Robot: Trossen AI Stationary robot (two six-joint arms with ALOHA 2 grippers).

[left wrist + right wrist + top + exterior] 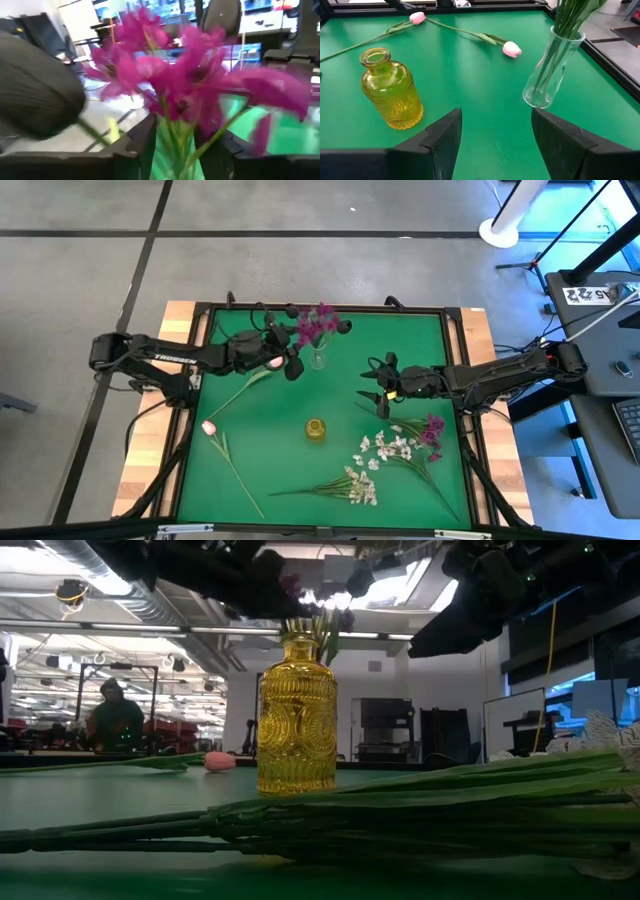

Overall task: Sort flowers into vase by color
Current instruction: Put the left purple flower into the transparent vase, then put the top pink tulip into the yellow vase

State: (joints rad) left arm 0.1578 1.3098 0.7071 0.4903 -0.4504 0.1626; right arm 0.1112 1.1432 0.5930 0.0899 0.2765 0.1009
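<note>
Magenta flowers (318,325): a bunch stands upright in the clear glass vase (317,359), at about 12 o'clock on the green mat (270,470), near its far edge; the green stems go down inside the glass (the right wrist view shows them well).
Clear glass vase: it stands upright on the mat and also holds nearly black blooms on green stems.
Left gripper (283,352): it is just beside the vase, at its 9 o'clock side, close to the blooms; its fingers stand apart and I see green stems between them.
Yellow glass bottle (316,429): it stands upright in the middle of the mat, at 6 o'clock from the clear vase, well apart from it.
Pink tulips: one (273,363) lies near the left gripper, its stem pointing to 8 o'clock; another (209,427) lies at 9 o'clock from the bottle.
White blossom sprays (385,448): they lie flat at about 4 o'clock from the bottle, another spray (360,487) at 5 o'clock.
Loose magenta flower (433,427): it lies beside the white sprays.
Right gripper (382,392): it hovers at 2 o'clock from the bottle with fingers wide apart, holding nothing.
</note>
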